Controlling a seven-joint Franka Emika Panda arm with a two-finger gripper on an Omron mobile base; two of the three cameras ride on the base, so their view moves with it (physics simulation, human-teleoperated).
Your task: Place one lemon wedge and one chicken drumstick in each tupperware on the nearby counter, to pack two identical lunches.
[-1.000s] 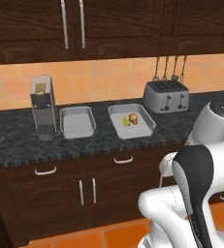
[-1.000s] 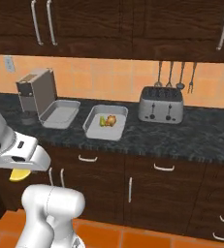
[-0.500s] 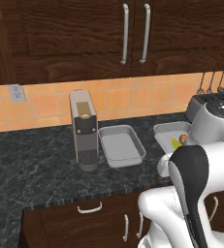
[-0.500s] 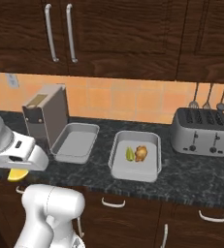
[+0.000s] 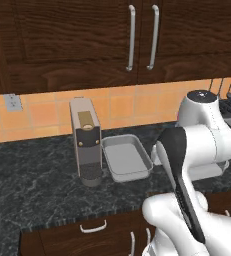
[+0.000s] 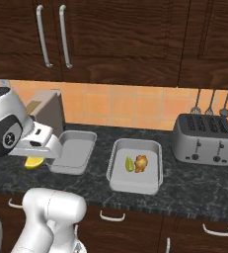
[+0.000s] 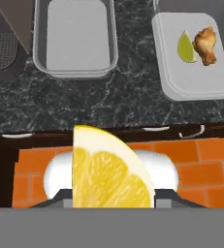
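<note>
My gripper (image 7: 111, 196) is shut on a yellow lemon wedge (image 7: 108, 169), which hangs short of the counter's (image 7: 133, 101) front edge, over the orange floor. In the right base view the gripper (image 6: 35, 157) and its lemon wedge (image 6: 34, 162) sit left of the empty tupperware (image 6: 78, 148). The other tupperware (image 6: 135, 180) holds a lemon wedge (image 6: 129, 163) and a chicken drumstick (image 6: 141, 162). The hand view shows the empty tupperware (image 7: 77, 43) at upper left and the filled one (image 7: 196, 77) at upper right, with its wedge (image 7: 185, 47) and drumstick (image 7: 205, 44). The left base view shows the empty tupperware (image 5: 126, 157).
A grey coffee machine (image 5: 85, 140) stands just left of the empty tupperware. A silver toaster (image 6: 204, 138) sits to the right on the counter (image 6: 184, 183). Dark wall cabinets hang above, and drawers with silver handles (image 6: 111, 216) run below.
Both base views have closed in on the counter and swung left, so the camera moved. The tupperware and food lie as before. The gripper still holds the lemon wedge.
</note>
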